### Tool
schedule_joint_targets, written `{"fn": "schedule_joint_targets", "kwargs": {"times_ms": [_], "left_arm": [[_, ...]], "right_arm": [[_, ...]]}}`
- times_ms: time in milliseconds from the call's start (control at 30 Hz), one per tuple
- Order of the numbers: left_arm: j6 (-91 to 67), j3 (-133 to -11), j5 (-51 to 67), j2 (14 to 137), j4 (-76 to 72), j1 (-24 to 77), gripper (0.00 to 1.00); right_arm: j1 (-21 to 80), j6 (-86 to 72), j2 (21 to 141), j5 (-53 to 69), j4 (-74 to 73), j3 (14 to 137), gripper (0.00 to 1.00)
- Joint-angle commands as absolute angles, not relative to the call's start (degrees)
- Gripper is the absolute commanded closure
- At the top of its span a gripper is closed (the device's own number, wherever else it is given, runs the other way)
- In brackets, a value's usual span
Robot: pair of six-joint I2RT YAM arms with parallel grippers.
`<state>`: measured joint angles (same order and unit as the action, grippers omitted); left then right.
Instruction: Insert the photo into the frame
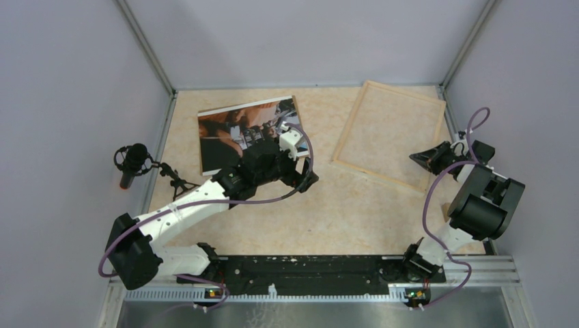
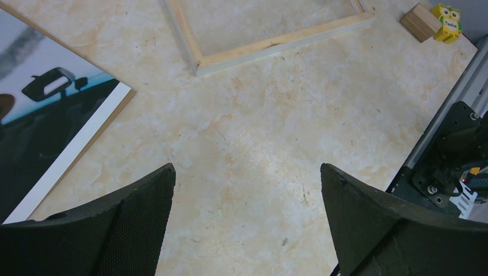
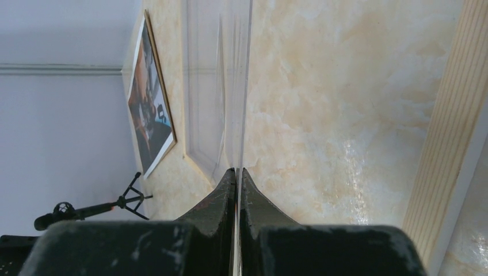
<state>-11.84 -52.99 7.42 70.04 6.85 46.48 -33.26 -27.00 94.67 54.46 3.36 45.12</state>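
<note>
"Top external view: where is the photo (image 1: 229, 130)?"
"Face up on the counter (image 1: 341, 212) at eleven o'clock, partly under the left arm (image 1: 184, 205); the frame (image 1: 350, 124) lies at one o'clock."
"And the pincers?"
"The left pincer (image 2: 247, 172) gapes wide over the counter between them; the right pincer (image 3: 237, 172), by the frame's three o'clock edge, is pinched on a clear pane (image 3: 218, 86)."

- left arm: bent sharply at a raised elbow out to the left, wrist angled down.
- left gripper (image 2: 247, 168): jaws spread wide, both dark fingers (image 2: 144, 218) pointing down and forward.
- right arm: folded back on itself close to its base, forearm raised.
- right gripper (image 3: 237, 175): rolled sideways, jaws pressed together on the edge of a clear pane (image 3: 218, 86), which runs straight ahead of the tips.
</note>
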Motion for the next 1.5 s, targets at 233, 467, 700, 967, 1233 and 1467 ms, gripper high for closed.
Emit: {"fn": "schedule_joint_targets", "kwargs": {"times_ms": [233,467,700,967,1233,1467], "left_arm": [[-11.01,-52.91,6.68,69.70,4.59,47.14,0.02],[-10.99,-52.91,6.74,69.69,4.59,47.16,0.02],[-10.99,-52.92,6.85,69.71,4.65,47.32,0.02],[-10.99,-52.91,6.77,69.79,4.64,47.38,0.02],[-10.99,-52.99,6.91,69.97,4.59,47.45,0.02],[-10.99,-53.00,6.89,70.17,4.61,47.46,0.02]], "right_arm": [[-34.02,-24.80,94.79,54.01,5.19,45.97,1.00],[-34.01,-24.39,94.33,53.39,4.75,45.79,1.00],[-34.01,-24.04,93.79,52.69,4.22,45.37,1.00],[-34.01,-23.56,93.27,51.69,4.04,44.74,1.00],[-33.78,-23.56,93.12,51.43,3.79,44.31,1.00],[-32.98,-23.42,93.00,50.98,3.10,43.38,1.00]]}}
